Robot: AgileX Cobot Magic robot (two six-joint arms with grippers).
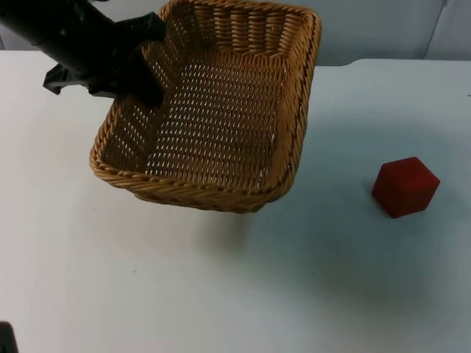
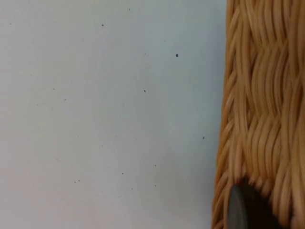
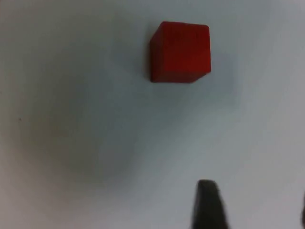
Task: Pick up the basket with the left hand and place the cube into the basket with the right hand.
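A rectangular wicker basket (image 1: 221, 110) hangs tilted above the white table (image 1: 221, 294), casting a shadow below, and nothing lies inside it. My left gripper (image 1: 138, 82) is shut on the basket's left rim, with one finger reaching inside. In the left wrist view the woven basket wall (image 2: 259, 105) stands right beside a black fingertip (image 2: 243, 207). A red cube (image 1: 405, 187) rests on the table to the basket's right, well apart from it. In the right wrist view the cube (image 3: 181, 51) lies ahead of my right gripper (image 3: 255, 206), which is open above bare table.
The grey partition wall (image 1: 383, 29) ends the table behind the basket. A small black object (image 1: 6, 338) sits at the table's near left corner. White table surface stretches between the basket and the cube and across the front.
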